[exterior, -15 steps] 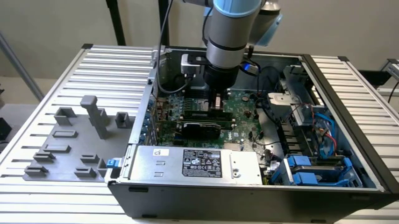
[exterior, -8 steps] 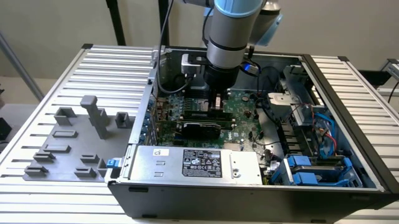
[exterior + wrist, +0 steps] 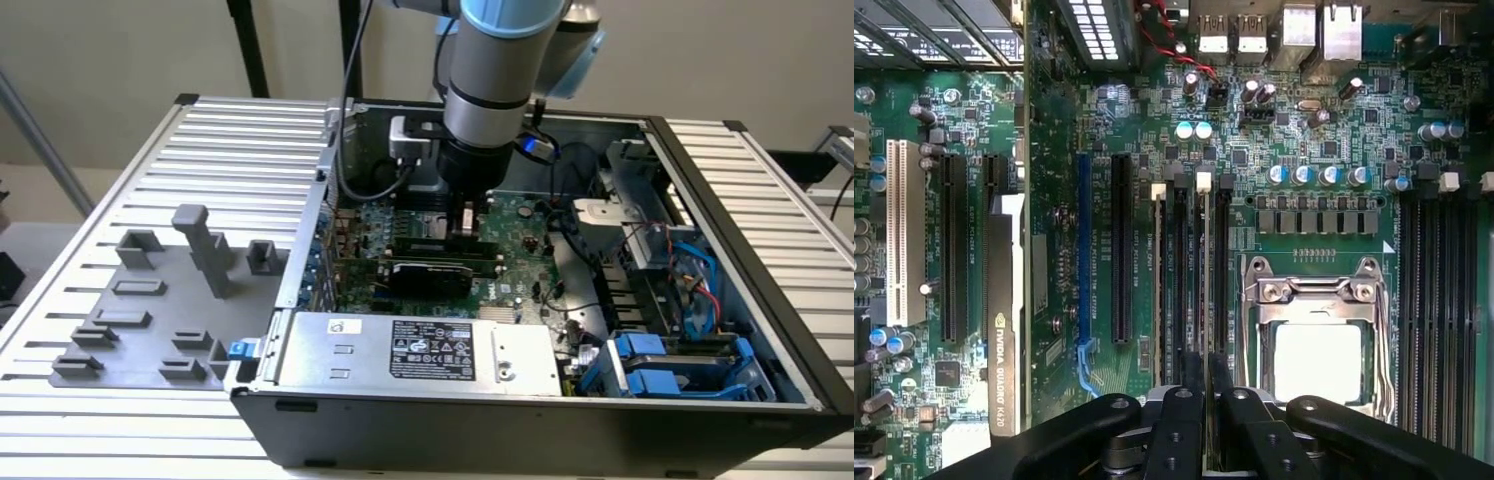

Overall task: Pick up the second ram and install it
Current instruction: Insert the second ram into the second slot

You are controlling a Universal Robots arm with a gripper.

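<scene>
The open computer case point(image 3: 694, 300) lies flat so the motherboard point(image 3: 1304, 130) faces the claw point(image 3: 1206, 375) above it. The claw is clamped on the second ram point(image 3: 1205, 290), holding it edge-on, aligned along the black memory slots point(image 3: 1179, 290) directly beneath, beside the silver CPU point(image 3: 1316, 360).

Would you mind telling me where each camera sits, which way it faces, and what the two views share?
Exterior view: off the arm, above the open computer case, looking down on the motherboard; the arm descends into the case.
Wrist view: on the wrist, facing straight down the gripper at the motherboard; the fingers grip the second ram, edge-on over a memory slot.
Shared: motherboard, silver CPU, graphics card, gripper.
</scene>
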